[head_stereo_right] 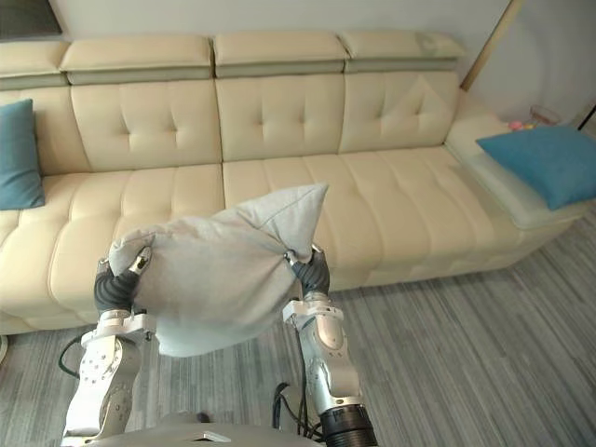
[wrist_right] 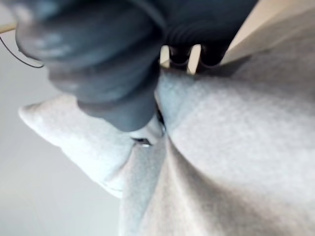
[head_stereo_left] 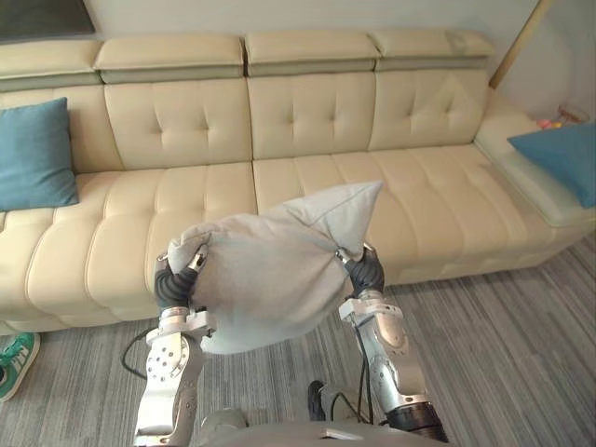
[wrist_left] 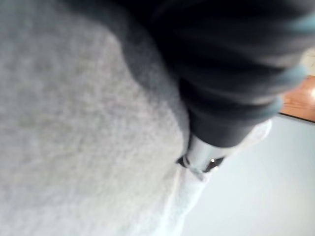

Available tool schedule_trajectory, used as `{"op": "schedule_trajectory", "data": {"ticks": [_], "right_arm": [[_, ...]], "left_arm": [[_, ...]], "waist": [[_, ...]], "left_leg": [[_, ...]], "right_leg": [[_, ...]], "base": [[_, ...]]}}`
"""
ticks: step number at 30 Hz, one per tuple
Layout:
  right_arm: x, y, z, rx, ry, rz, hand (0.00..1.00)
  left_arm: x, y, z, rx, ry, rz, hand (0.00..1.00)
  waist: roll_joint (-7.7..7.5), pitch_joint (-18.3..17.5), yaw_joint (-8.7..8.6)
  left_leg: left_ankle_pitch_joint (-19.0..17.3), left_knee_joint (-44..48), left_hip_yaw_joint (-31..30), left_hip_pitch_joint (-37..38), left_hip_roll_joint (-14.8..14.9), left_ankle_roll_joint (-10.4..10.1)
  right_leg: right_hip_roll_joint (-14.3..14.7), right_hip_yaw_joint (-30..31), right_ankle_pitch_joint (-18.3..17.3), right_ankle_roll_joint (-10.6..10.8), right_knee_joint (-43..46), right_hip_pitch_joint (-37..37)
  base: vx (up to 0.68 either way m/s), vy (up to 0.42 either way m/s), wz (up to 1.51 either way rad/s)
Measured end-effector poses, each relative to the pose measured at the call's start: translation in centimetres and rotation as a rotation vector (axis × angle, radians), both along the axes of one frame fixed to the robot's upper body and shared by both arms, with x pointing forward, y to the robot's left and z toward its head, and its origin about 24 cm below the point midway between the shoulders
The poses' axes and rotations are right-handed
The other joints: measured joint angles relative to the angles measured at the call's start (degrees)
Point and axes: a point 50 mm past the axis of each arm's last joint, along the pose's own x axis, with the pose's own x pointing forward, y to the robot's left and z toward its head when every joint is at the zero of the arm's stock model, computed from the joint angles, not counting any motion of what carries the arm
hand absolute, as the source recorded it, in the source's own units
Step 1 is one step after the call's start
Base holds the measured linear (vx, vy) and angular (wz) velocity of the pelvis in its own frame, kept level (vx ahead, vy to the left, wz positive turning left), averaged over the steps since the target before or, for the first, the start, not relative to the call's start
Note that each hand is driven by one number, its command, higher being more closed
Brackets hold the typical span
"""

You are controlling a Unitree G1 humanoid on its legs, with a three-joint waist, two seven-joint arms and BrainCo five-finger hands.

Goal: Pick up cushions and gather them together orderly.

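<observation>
While the grey cushion [head_stereo_left: 270, 270] hangs in the air in front of the sofa [head_stereo_left: 307, 121], level with the front edge of its seat and above the striped floor [head_stereo_left: 503, 354], the gathering looks barely under way. The left hand [head_stereo_left: 179, 277] grips the cushion's left side and the right hand [head_stereo_left: 365, 270] its right side. In the left wrist view a silver finger [wrist_left: 199, 155] is dug into the fabric, and in the right wrist view a finger [wrist_right: 147, 135] puckers the cloth where it bites in, so both hands appear closed on the cushion rather than merely propping it. One corner of it points up toward the sofa's back. Two more cushions lie well apart from each other: the left-end teal cushion [head_stereo_left: 33, 154] leans upright against the sofa's backrest at its left end, and the right-end teal cushion [head_stereo_left: 559, 158] lies flat on the sofa's right armrest. By my judgement nothing is grouped yet: one cushion is lifted, none is placed with another, and all three remain to be brought side by side. No basket or bin is to be seen; the sofa is the only thing holding anything, and it holds just the two teal cushions.
</observation>
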Motion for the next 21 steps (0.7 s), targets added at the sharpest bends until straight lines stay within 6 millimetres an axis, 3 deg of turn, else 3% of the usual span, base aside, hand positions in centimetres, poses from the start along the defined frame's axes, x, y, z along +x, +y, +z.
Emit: {"op": "schedule_trajectory", "data": {"ticks": [3, 4, 5, 6, 8, 11, 13, 17, 18, 20, 21], "right_arm": [[0.1, 0.1, 0.2, -0.001, -0.010, 0.009, 1.00], [0.1, 0.0, 0.2, -0.002, -0.010, 0.009, 1.00], [0.1, -0.1, 0.1, -0.011, -0.008, 0.009, 1.00], [0.1, -0.6, 0.1, -0.033, -0.009, 0.011, 1.00], [0.2, -0.7, 0.2, -0.036, -0.010, 0.011, 1.00], [0.1, -0.8, 0.3, -0.022, -0.015, 0.006, 1.00], [-0.3, -1.2, 0.8, -0.022, -0.036, -0.004, 1.00], [-1.1, -1.8, 1.2, -0.008, -0.052, -0.016, 1.00], [-1.7, -2.7, 0.8, -0.004, -0.030, -0.067, 1.00], [-1.8, -2.7, 0.7, 0.000, -0.025, -0.069, 1.00], [-1.8, -2.7, 0.7, 0.000, -0.024, -0.070, 1.00]], "left_arm": [[0.1, 0.4, 0.2, 0.030, -0.006, -0.004, 1.00], [0.2, 0.3, 0.2, 0.031, -0.006, -0.008, 1.00], [0.1, 0.1, 0.1, 0.021, -0.002, -0.011, 1.00], [0.1, -0.3, 0.0, 0.003, 0.000, -0.016, 1.00], [0.1, -0.7, 0.2, -0.019, -0.010, -0.016, 1.00], [0.2, -1.1, 0.2, -0.033, -0.016, -0.023, 1.00], [0.1, -1.4, 0.1, -0.050, -0.014, -0.032, 1.00], [0.2, -1.7, 0.1, -0.054, -0.017, -0.052, 1.00], [0.2, -2.6, -0.3, -0.063, -0.005, -0.099, 1.00], [0.2, -2.6, -0.5, -0.061, 0.002, -0.103, 1.00], [0.2, -2.6, -0.5, -0.061, 0.003, -0.103, 1.00]], "waist": [[-0.74, 0.03, -0.38], [-2.32, -0.27, -0.82], [-1.76, -0.06, -1.26], [-0.27, -0.17, -1.21], [2.03, -0.99, -0.47], [2.69, -1.42, -0.86], [2.75, -1.38, -0.97], [3.01, -1.35, -1.09], [3.22, -1.40, -0.12], [3.26, -1.42, 0.09], [3.77, -1.39, 0.25]], "left_leg": [[-0.16, -0.27, -2.89, -0.98, -2.01, -0.31], [-0.72, 0.05, -4.44, -0.75, -4.20, -1.21], [-1.05, 0.27, -5.53, -0.59, -4.44, -1.62], [-1.46, -0.09, -6.45, -0.40, -3.85, -2.32], [-2.41, 0.24, -6.94, -1.07, -1.41, -3.85], [-2.34, 0.86, -9.66, -1.19, 2.01, -5.27], [-2.13, 5.51, -10.47, -2.40, 2.41, -5.64], [-0.11, 15.31, -8.95, -5.41, 2.48, -5.88], [-0.89, 15.06, -3.61, -8.12, 2.45, -2.37], [-1.11, 6.09, -4.91, -8.53, 1.82, -2.77], [0.84, 1.57, -6.22, -7.54, 1.41, -2.95]], "right_leg": [[0.27, 1.60, -0.19, -0.44, -9.34, 0.32], [-0.20, 3.34, 1.36, -1.26, -10.37, 0.88], [-0.24, 3.40, 2.67, -1.70, -9.37, 0.78], [0.27, 2.85, 2.96, -2.15, -8.76, 0.85], [2.30, 1.86, 2.71, -3.11, -10.17, 1.14], [5.48, -0.55, 3.33, -5.01, -12.81, 3.44], [5.67, -1.41, 2.69, -5.34, -13.02, 4.93], [4.72, -1.56, 1.31, -5.34, -14.13, 8.20], [0.86, -1.72, 1.32, -5.34, -16.62, 10.57], [-0.60, -1.59, 0.90, -4.27, -16.70, 11.01], [-0.61, -1.38, 0.58, -3.21, -16.28, 10.81]], "base": [[0.12, -0.083, 0.63], [0.16, -0.126, 0.75], [0.19, -0.124, 0.69], [0.22, -0.107, 0.34], [0.28, -0.089, 0.03], [0.31, -0.097, 0.05], [0.25, -0.038, 0.08], [0.18, 0.072, 0.14], [0.09, 0.239, 0.43], [0.03, 0.250, 0.20], [-0.04, 0.301, -0.38]]}}
